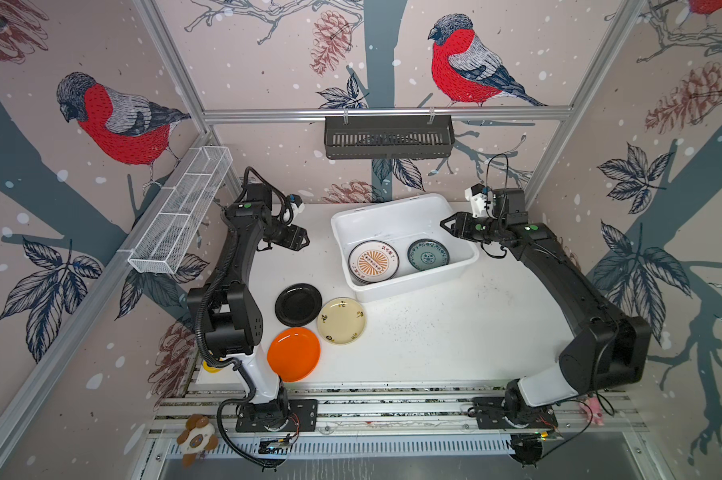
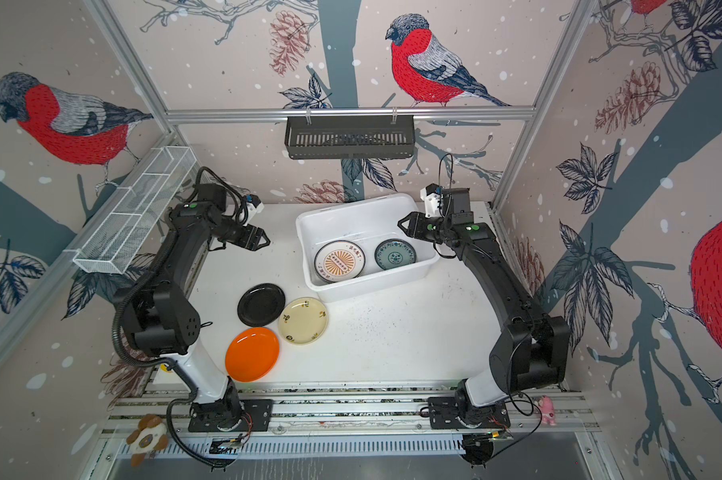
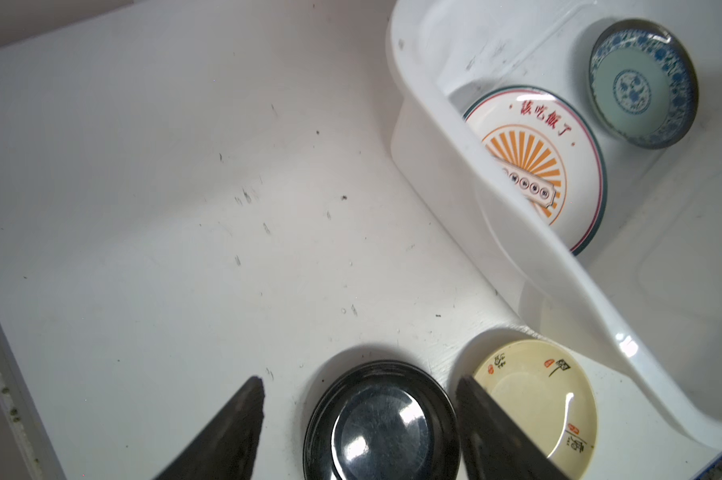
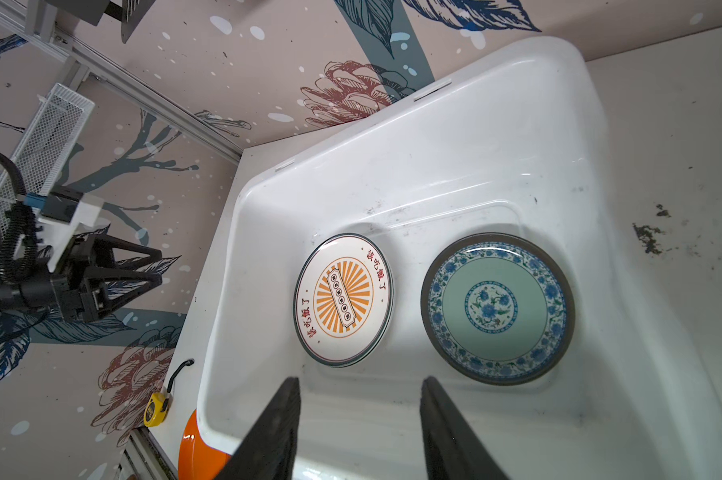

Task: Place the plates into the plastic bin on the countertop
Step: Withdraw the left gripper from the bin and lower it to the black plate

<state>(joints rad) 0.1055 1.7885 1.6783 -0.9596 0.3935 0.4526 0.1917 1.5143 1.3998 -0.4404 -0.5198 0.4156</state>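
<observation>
The left gripper [image 1: 306,240] and right gripper [image 1: 442,222] hover facing each other across the middle, each with jaws parted and empty.

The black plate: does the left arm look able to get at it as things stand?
Probably yes. The black plate lies flat on the countertop near the left gripper, whose jaws stand open and empty. Nothing lies over it; the cream plate sits close beside it.

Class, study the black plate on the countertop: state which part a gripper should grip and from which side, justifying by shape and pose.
Grip the black plate by its far rim, from above, pinching across it, probably. It lies flat, so only the raised rim offers purchase; the cream plate crowds its right and the orange plate its near side.
</observation>
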